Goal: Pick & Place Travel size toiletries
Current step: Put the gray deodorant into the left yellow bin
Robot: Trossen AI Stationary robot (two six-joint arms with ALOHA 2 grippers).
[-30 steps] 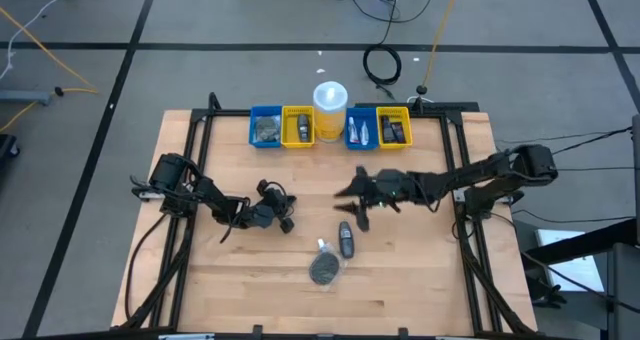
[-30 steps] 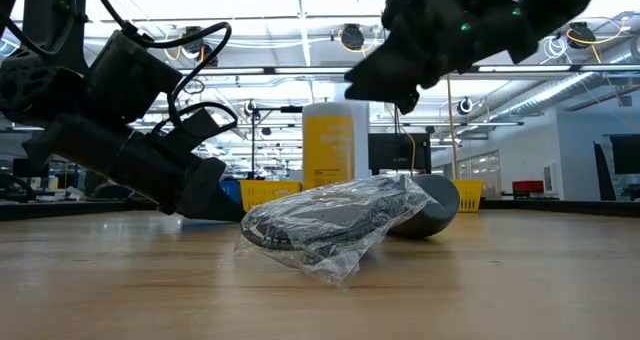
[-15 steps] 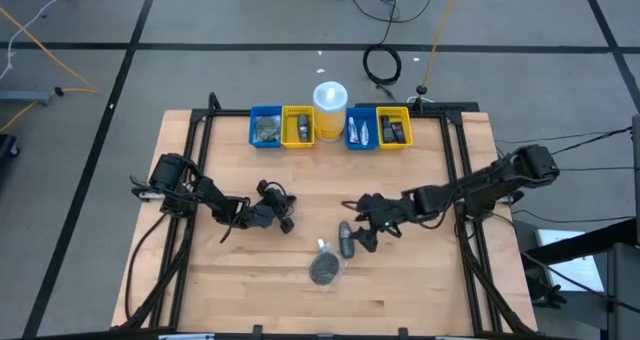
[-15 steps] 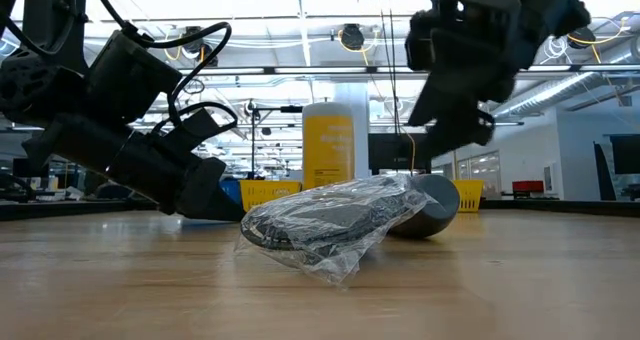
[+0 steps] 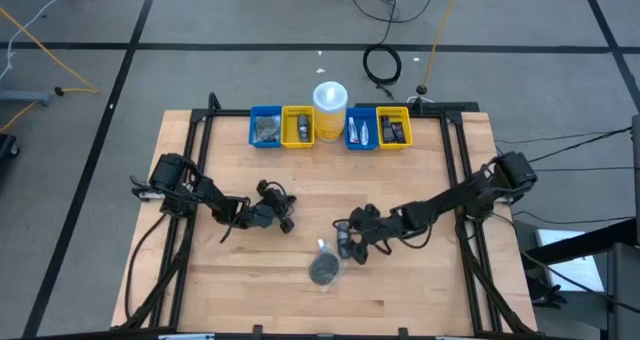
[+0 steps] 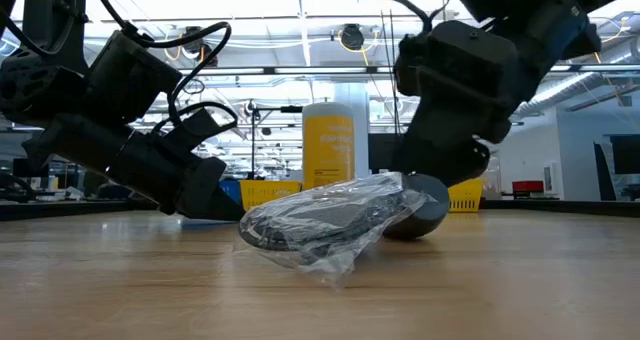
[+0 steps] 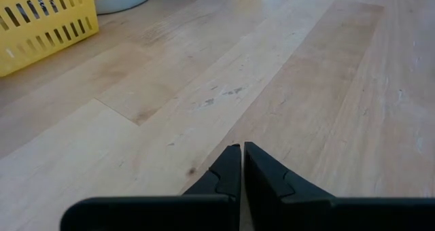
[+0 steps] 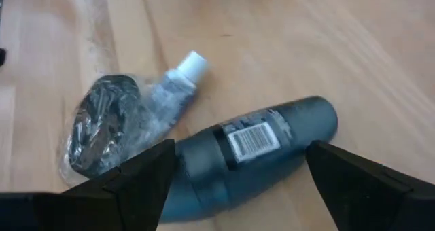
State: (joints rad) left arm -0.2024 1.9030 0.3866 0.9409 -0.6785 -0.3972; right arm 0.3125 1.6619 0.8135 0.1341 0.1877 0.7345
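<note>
Right tool (image 5: 347,242) spread wide, fingers either side of dark bottle (image 8: 251,149) lying on worktop (image 5: 420,280) mid-area, prob. set to pinch it across its width. Wrapped disc (image 5: 323,268) w/ white-capped tube (image 8: 178,78) just beside, nearer front edge. Left tool (image 5: 283,212) pinched closed, idle toward left side.

Two dark arms — matte black pincer fingers (image 7: 234,176), black cables.

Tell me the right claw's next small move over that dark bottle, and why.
Probably lower a little and close. The right claw is open, its fingers straddling the dark bottle lying flat on the table, not yet gripping. The wrapped disc lies close, so keep clear of its wrap.
</note>
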